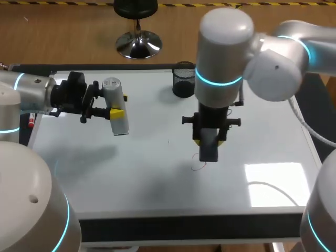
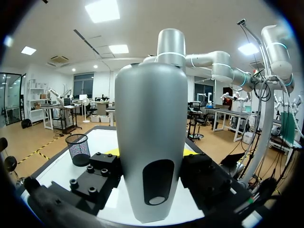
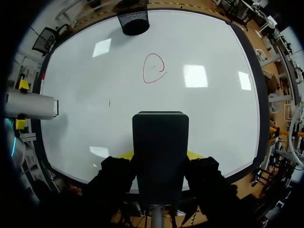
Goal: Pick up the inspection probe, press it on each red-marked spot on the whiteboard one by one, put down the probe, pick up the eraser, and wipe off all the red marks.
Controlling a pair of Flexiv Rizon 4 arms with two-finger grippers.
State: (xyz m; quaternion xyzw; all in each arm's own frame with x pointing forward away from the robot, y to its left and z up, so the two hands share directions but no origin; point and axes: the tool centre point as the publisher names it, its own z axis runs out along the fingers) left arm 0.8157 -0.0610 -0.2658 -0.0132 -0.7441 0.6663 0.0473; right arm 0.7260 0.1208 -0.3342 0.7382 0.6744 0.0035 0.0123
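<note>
1. Left gripper (image 1: 113, 111) — closed on the inspection probe (image 1: 119, 126), a grey body with a silvery cap, held above the left part of the whiteboard (image 1: 131, 173). In the left wrist view the probe fills the space between the yellow tips.
2. Right gripper (image 1: 209, 140) — clamped on the black eraser (image 1: 208, 151), which points down over the middle of the whiteboard.
3. Red mark (image 3: 154, 68): a hand-drawn loop on the whiteboard, just ahead of the eraser in the right wrist view. The eraser is held clear of the surface.
4. Black mesh cup (image 1: 184, 80): upright at the whiteboard's far edge, well apart from the probe.
</note>
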